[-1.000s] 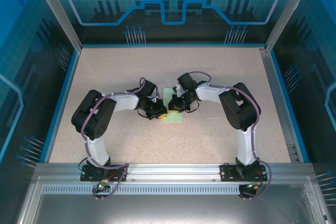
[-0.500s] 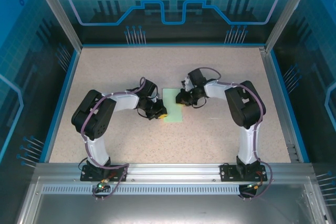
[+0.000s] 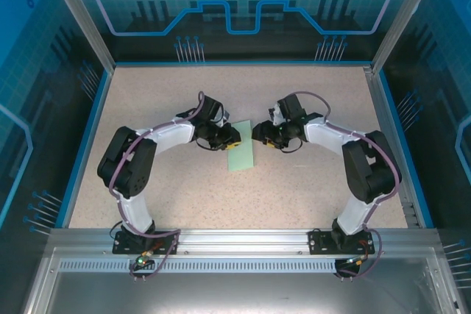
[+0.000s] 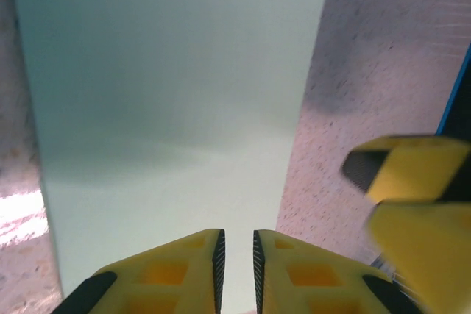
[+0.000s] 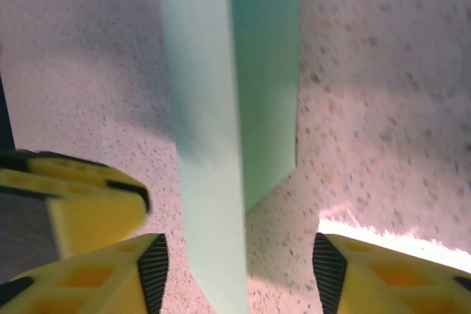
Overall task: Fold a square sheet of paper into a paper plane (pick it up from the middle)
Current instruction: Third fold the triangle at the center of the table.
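Observation:
The square sheet of paper [image 3: 241,155], pale mint green, lies mid-table folded into a narrow strip. In the right wrist view one flap of the paper [image 5: 210,145] stands up off the layer beneath. My left gripper [image 3: 233,140] is over the strip's left side, about midway along. Its jaws [image 4: 237,255] are parted by a narrow gap just above the paper [image 4: 169,93], with nothing between them. My right gripper [image 3: 257,134] is just right of the strip's middle, wide open [image 5: 239,262], and the raised flap points into the gap untouched. The paper plane is out of view.
The speckled beige tabletop [image 3: 294,196] is ringed by a blue rim and glass walls. The two grippers face each other a short distance apart across the strip's middle. A right fingertip [image 4: 412,174] shows in the left wrist view.
The right gripper has opened wide and drawn back to the right off the paper. The left gripper has moved toward the far end and parted slightly. The strip now lies a little tilted.

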